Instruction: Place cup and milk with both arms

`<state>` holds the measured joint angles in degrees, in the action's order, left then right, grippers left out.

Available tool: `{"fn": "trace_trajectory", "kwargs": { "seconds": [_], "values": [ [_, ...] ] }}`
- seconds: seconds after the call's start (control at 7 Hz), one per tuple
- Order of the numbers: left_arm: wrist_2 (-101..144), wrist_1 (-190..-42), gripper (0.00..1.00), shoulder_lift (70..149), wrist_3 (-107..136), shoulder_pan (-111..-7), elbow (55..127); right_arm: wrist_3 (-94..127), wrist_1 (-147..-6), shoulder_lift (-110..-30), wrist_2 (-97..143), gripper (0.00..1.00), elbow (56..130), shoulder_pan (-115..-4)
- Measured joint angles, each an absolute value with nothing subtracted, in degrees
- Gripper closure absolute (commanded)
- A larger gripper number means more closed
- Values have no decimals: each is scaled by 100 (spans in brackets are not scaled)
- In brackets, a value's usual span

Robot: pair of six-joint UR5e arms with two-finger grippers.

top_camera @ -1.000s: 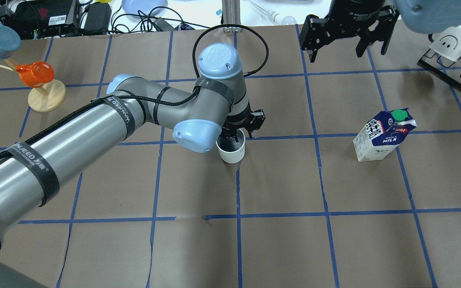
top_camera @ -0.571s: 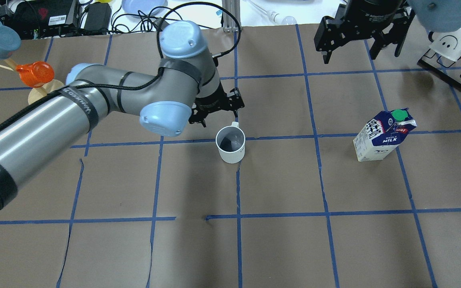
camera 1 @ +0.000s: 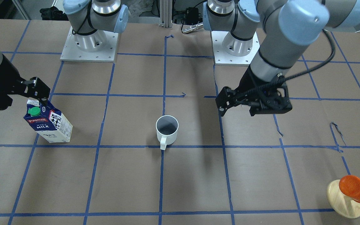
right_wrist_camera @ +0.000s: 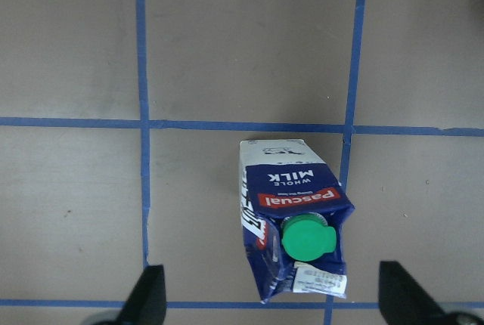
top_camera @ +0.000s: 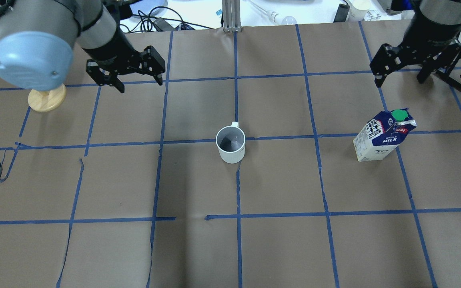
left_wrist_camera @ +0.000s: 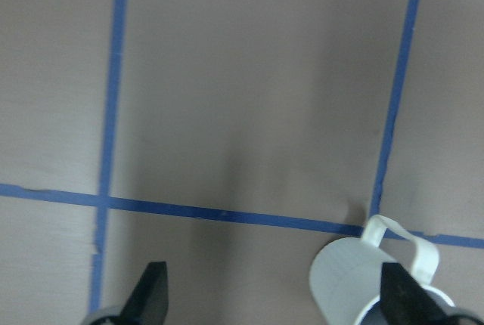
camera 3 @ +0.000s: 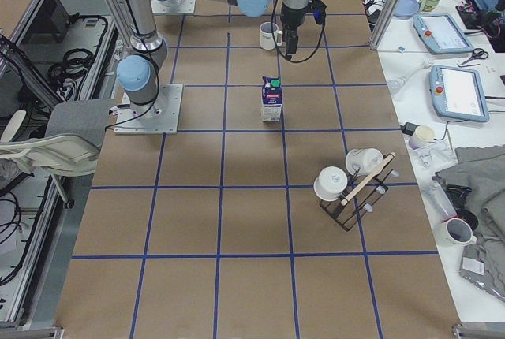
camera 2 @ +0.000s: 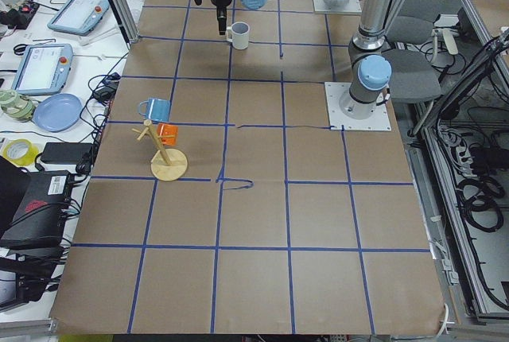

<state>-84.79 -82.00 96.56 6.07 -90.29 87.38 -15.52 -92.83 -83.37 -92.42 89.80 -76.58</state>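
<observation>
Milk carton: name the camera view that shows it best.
Right wrist-mounted: the milk carton sits close, its green cap and label legible. Overhead and front-facing show it whole but smaller; exterior right, tiny; left wrist-mounted and exterior left miss it.

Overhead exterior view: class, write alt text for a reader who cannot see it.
A white cup stands upright mid-table, a milk carton farther right. The left gripper and right gripper hover open beyond them, holding nothing.
</observation>
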Motion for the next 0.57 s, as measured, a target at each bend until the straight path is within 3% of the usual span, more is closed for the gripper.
{"fn": "trace_trajectory", "kwargs": {
  "seconds": [0.29,0.57],
  "values": [
    [-8764,-8992,0,9463,535,-9041,8095,-1781,-9665,-8321,-9235,0,9554,-7423],
    [-8885,-9069,0,9480,434,-9013,8048,-1820,-10066,-8310,-9255,5,10071,-7389]
  ]
}}
